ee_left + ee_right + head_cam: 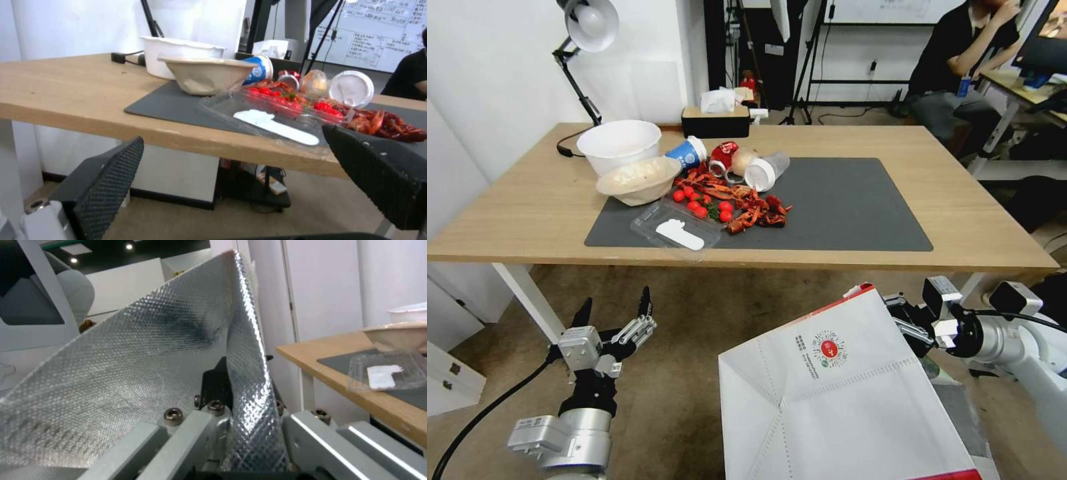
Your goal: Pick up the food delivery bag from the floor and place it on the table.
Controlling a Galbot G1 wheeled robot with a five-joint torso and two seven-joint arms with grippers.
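Note:
The food delivery bag (840,393), white with a red edge and a small round red logo, hangs tilted above the carpet floor (694,313), in front of the table's near edge and lower than its top. My right gripper (904,320) is shut on the bag's upper rim. In the right wrist view its fingers pinch the silver foil lining (133,366), with a dark fingertip (216,380) against the foil. My left gripper (617,310) stands open and empty, low at the left below the table (527,200). The left wrist view has its two black fingers (106,186) spread wide before the table edge (178,136).
Food waste crowds the left half of the dark mat (854,207): two bowls (620,143), tipped cups, a can, crayfish shells (747,203), cherry tomatoes and a clear plastic tray (677,230). A lamp and a tissue box (715,121) stand behind. A white table leg (527,300) is near my left gripper.

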